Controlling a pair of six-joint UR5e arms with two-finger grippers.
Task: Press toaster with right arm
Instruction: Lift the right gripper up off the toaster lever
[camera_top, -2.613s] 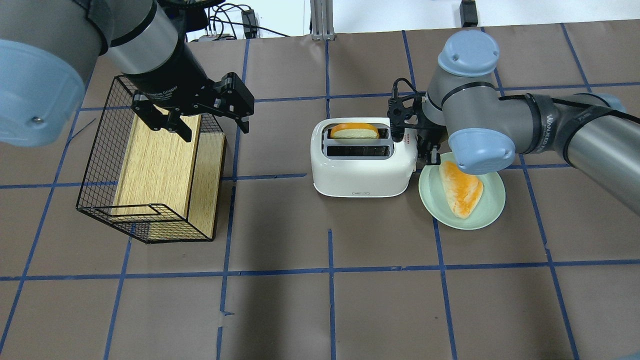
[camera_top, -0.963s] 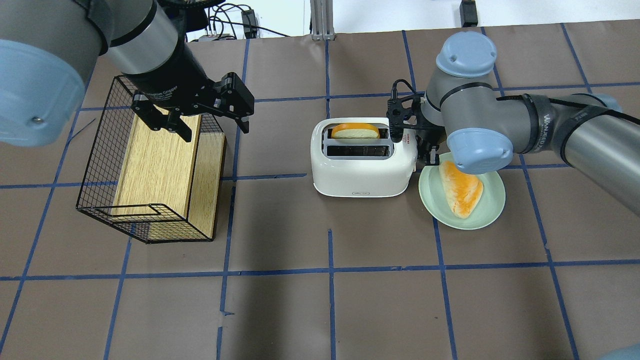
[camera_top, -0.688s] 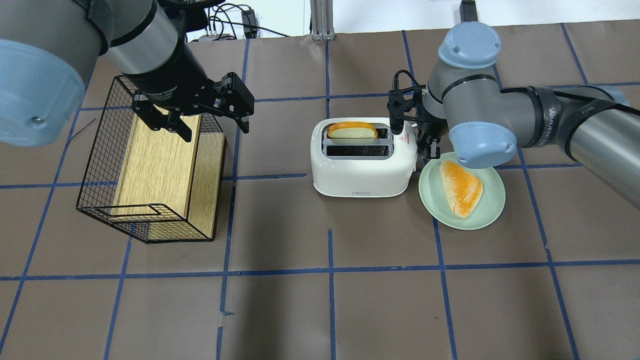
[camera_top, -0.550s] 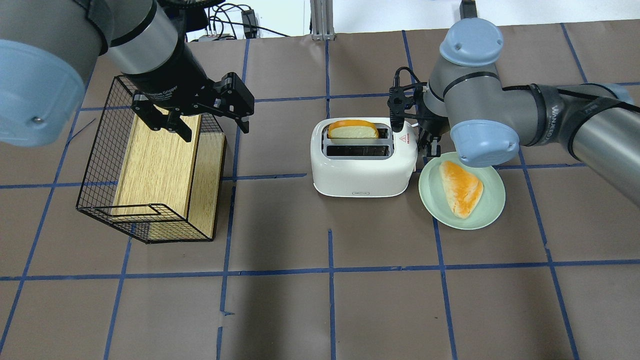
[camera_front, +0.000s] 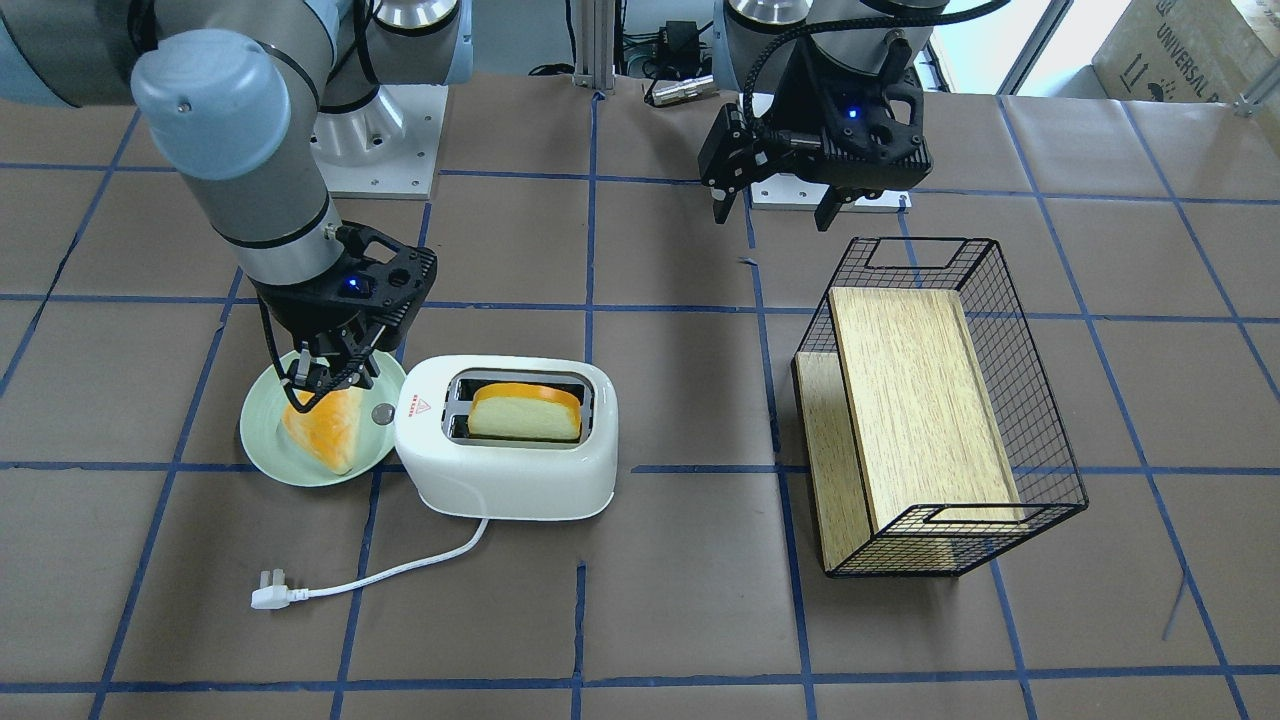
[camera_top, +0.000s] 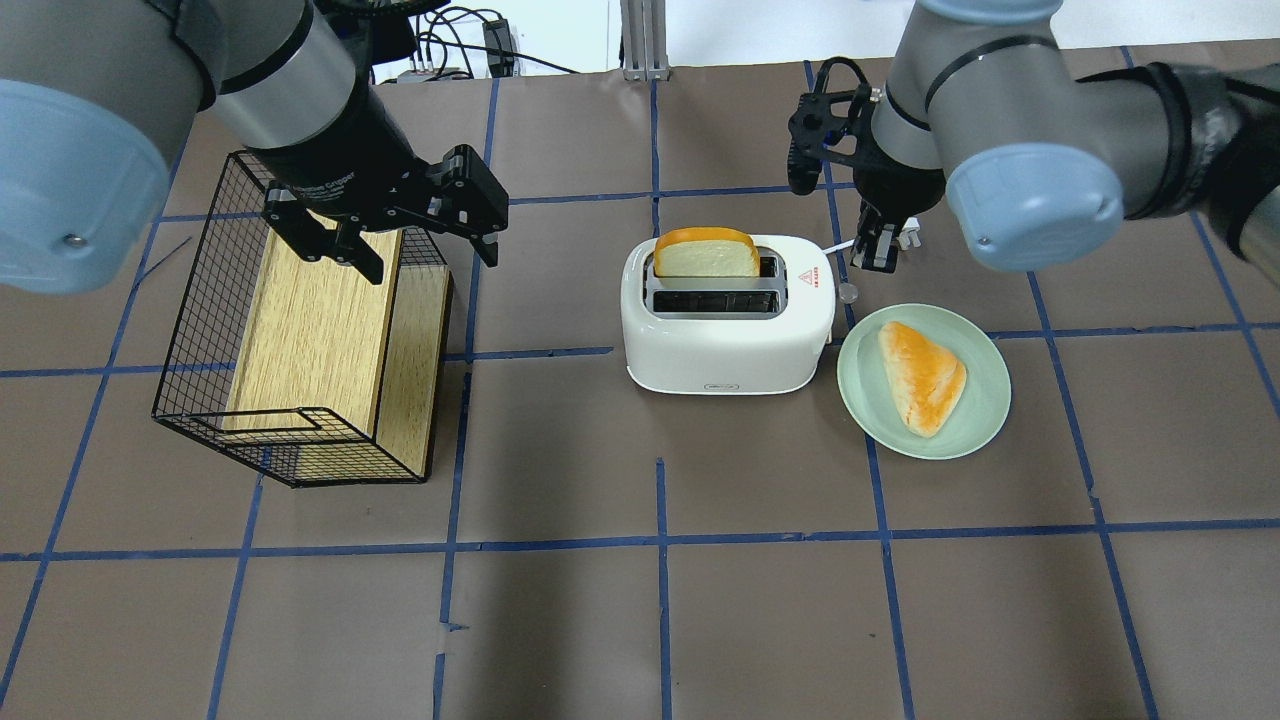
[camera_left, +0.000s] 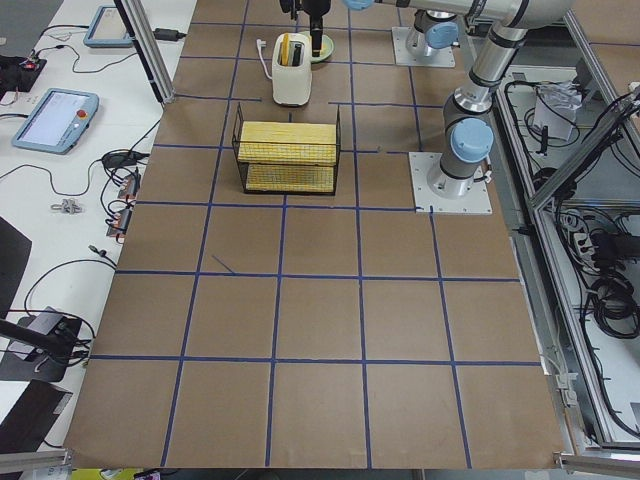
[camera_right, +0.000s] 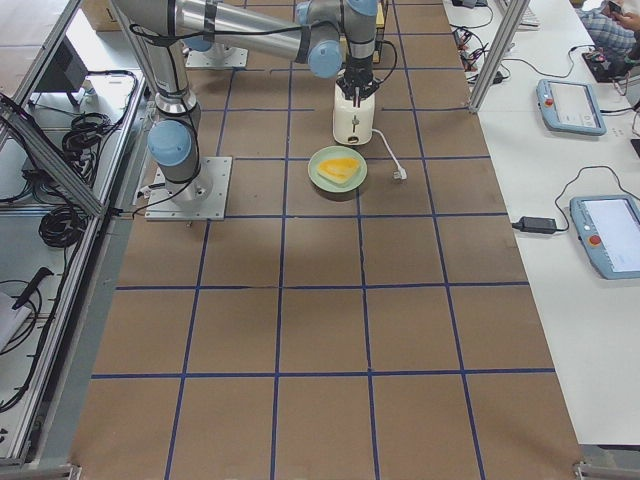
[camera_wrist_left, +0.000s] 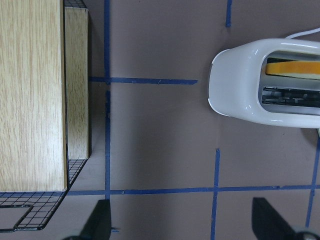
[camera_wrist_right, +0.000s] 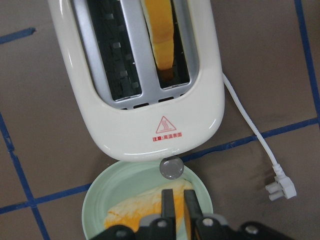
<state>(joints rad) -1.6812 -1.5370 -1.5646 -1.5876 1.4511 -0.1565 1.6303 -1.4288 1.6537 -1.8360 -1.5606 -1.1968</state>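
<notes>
— Well, the front view?
— At centre left the right gripper, pinched together and empty, hangs over the plate beside the toaster.
— Overhead?
— Upper left, the left gripper is spread wide and empty above a brown table with blue tape lines.

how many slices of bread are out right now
2. One bread slice stands upright in the toaster, in the slot farther from the robot. The other slice lies flat on the green plate beside the toaster. The toaster's second slot looks empty.
</notes>
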